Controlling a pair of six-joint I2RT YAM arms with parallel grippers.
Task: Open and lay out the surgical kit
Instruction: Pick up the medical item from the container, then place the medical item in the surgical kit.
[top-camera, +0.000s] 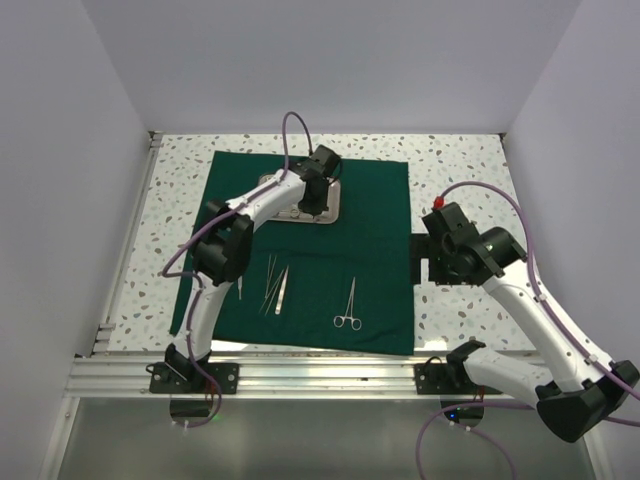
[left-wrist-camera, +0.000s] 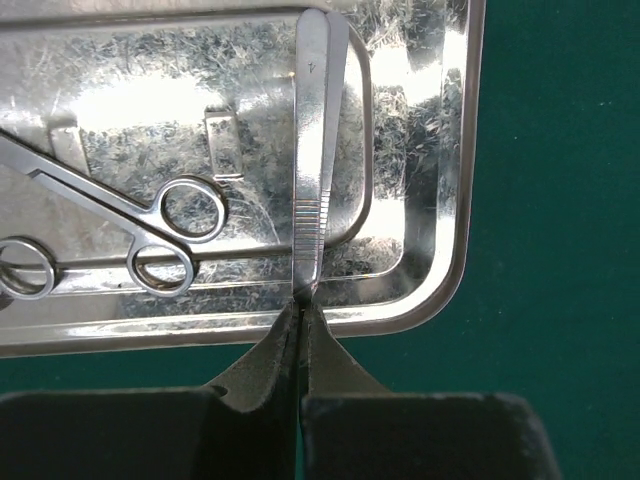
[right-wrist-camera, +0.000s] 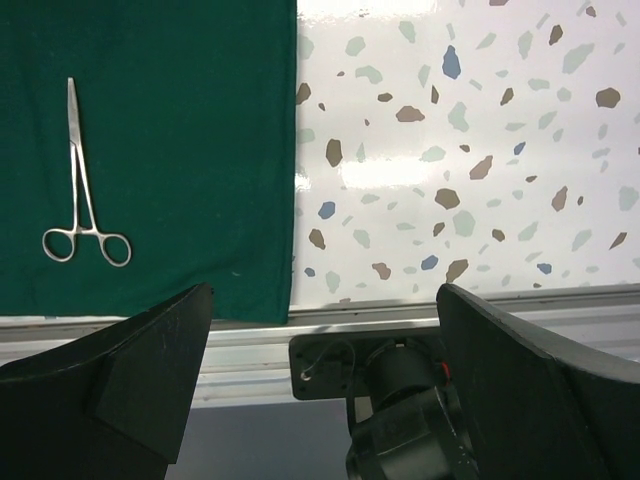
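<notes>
Left jaws pinch a scalpel handle by the narrow tip, over the tray (left-wrist-camera: 452, 200) on the cloth (left-wrist-camera: 560, 250). Thin, slick, light steel, likely to pivot; the ribbed middle looks surer. Right jaws gape, empty, above the table (right-wrist-camera: 450, 150).

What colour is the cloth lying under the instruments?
Dark green, a plain cloth with no pattern; the top external view shows it best.

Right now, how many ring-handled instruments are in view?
3. One forceps on the green cloth, near right; in the steel tray, one whole, one cut off. More may be hidden.
</notes>
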